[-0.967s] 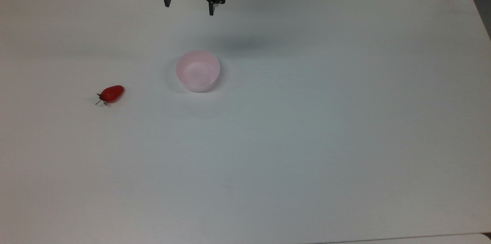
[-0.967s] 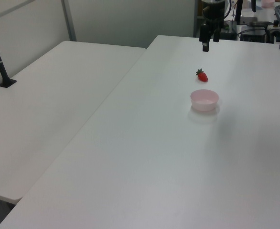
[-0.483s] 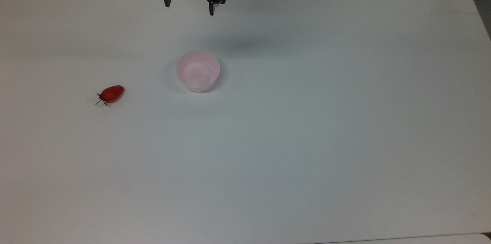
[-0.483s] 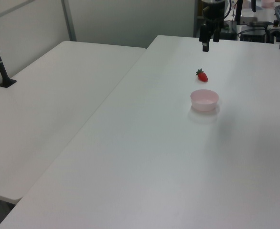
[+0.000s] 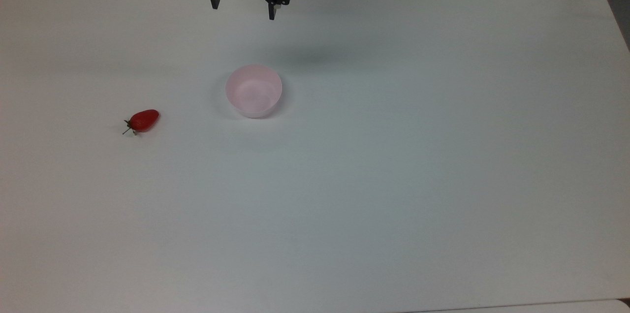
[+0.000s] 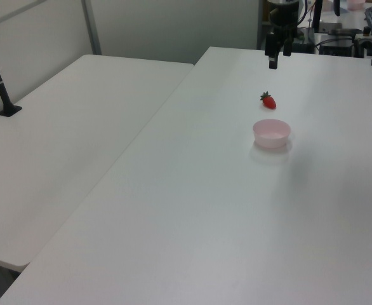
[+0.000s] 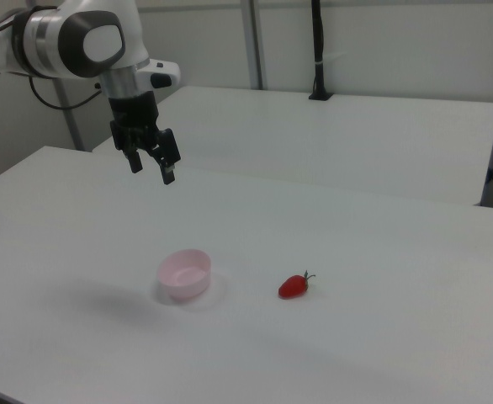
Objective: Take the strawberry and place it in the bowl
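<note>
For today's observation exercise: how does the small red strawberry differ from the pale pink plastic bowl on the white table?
Colour: the small glossy red strawberry is deep red with a dark stem, while the round pale pink plastic bowl is faint and translucent.
Size: the strawberry is much smaller than the bowl.
Pose: the strawberry lies on its side; the bowl stands upright, open and empty.
Both rest apart on the white table.

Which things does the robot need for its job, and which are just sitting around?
Needed for the job:
strawberry
bowl
gripper, open, up above the table

Just there:
white table
second table
black pole
</note>
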You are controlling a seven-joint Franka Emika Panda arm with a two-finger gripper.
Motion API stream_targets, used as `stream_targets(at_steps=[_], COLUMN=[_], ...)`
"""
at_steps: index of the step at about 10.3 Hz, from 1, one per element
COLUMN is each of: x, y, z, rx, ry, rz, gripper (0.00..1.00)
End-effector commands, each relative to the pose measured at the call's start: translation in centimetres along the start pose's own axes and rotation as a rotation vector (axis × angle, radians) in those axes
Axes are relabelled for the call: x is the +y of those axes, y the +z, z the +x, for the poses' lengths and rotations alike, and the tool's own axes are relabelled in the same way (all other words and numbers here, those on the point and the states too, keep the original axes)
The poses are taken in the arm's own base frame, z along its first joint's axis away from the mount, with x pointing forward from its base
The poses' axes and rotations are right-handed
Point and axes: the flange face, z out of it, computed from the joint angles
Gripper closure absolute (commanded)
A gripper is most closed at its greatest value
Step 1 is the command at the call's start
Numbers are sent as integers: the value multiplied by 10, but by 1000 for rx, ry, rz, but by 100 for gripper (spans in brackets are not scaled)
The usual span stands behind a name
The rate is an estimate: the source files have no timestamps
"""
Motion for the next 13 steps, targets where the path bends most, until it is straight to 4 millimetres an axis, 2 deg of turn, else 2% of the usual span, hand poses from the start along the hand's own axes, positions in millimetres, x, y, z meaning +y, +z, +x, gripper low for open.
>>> stream_targets(at_steps=[1,8,13], x=[0,7,31], y=[-2,-4,3], z=[-2,2,10], rx=[17,25,20], ry=[3,-5,16], rz=[16,13,7], gripper=[0,0,0])
